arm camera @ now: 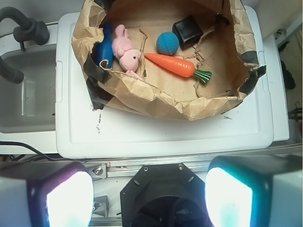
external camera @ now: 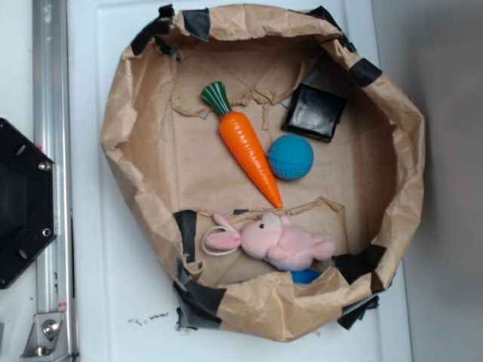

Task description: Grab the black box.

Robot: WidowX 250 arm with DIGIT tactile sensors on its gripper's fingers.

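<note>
A white table (external camera: 113,302) holds a brown paper nest (external camera: 136,113). Inside, the black box (external camera: 315,111) lies flat by the far wall, just beside the blue ball (external camera: 290,157). My gripper (arm camera: 149,196) is back near my base, well apart from it, fingers spread wide and empty. Nothing is grabbed yet; the reaching, lowering and pinching are all left.

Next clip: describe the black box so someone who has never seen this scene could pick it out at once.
Find the crumpled brown paper bag taped open like a bowl on the white surface. Inside it, at the far end from the pink plush bunny, the small flat glossy black box lies just beside the textured blue ball. It is square with rounded edges and shiny, unlike the ragged matte black tape patches on the rim.
</note>
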